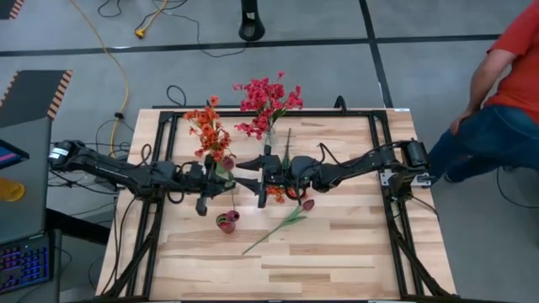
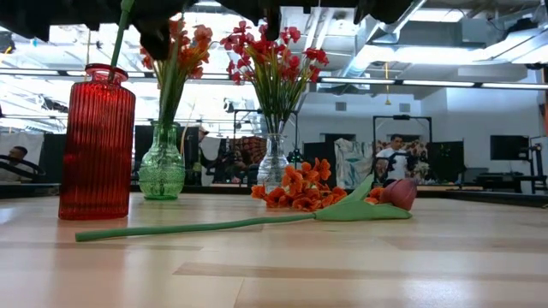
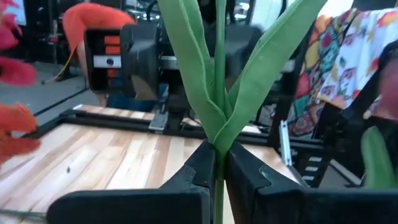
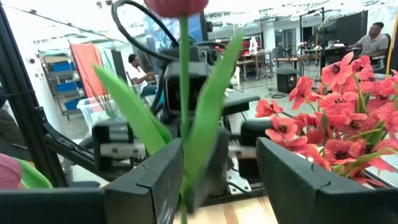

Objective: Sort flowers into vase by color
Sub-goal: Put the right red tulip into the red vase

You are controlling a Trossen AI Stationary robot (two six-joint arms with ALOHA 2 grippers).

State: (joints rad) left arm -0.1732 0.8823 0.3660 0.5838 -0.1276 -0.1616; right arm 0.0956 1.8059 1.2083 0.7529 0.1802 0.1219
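My left gripper [image 1: 224,178] [image 3: 217,177] is shut on a dark red tulip [image 1: 227,160], upright above the red ribbed vase [image 1: 227,221] [image 2: 96,145]. The stem's lower part [image 2: 122,34] reaches down to that vase's mouth. My right gripper [image 1: 247,181] [image 4: 211,180] is open, with its fingers on either side of the same tulip's stem [image 4: 184,93] and leaves. Orange sprays stand in the green vase [image 2: 161,171], pink-red sprays in the clear vase [image 2: 272,162]. A second tulip [image 2: 240,224] and an orange spray [image 2: 295,190] lie flat on the table. My left gripper pinches the tulip's stem [image 3: 218,149] between its two fingers, just below the point where the long leaves [image 3: 255,74] branch off. The fingers come level from the table's left, across the stem. The tulip is upright and lifted, with bud and leaves above the fingers.
The three vases stand close together at mid-table, with both arms meeting between them. A person in an orange shirt [image 1: 509,76] stands by the table's right far corner. Bare wood [image 1: 337,252] lies along the near side.
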